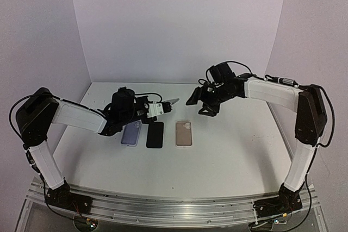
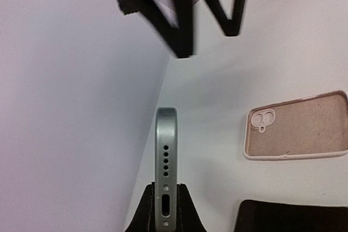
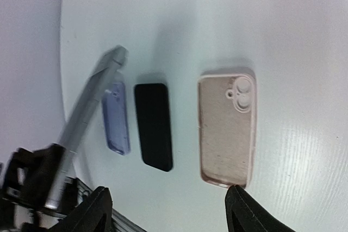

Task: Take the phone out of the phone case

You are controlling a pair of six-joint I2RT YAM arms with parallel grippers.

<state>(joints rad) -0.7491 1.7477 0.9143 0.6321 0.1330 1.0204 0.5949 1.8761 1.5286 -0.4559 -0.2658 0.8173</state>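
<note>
Left end effector (image 2: 165, 202) clamps silver phone (image 2: 166, 150) at port end, up off counter (image 1: 228, 161), likely to clear empty pink case (image 3: 227, 127); right end effector (image 3: 171, 202) released.

White-wrapped arm links (image 1: 76, 117) with black joints (image 1: 33, 113), looping black cables (image 1: 330, 120), black bases (image 1: 68, 199)

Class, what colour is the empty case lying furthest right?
The case is pale pink; right wrist view.

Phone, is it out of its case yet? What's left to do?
Looks out: the pink case lies empty on the table. In hand: the left gripper holds the bare silver phone up off the table. The right gripper is open, holding nothing. Left, probably: handing the phone to the right gripper.
</note>
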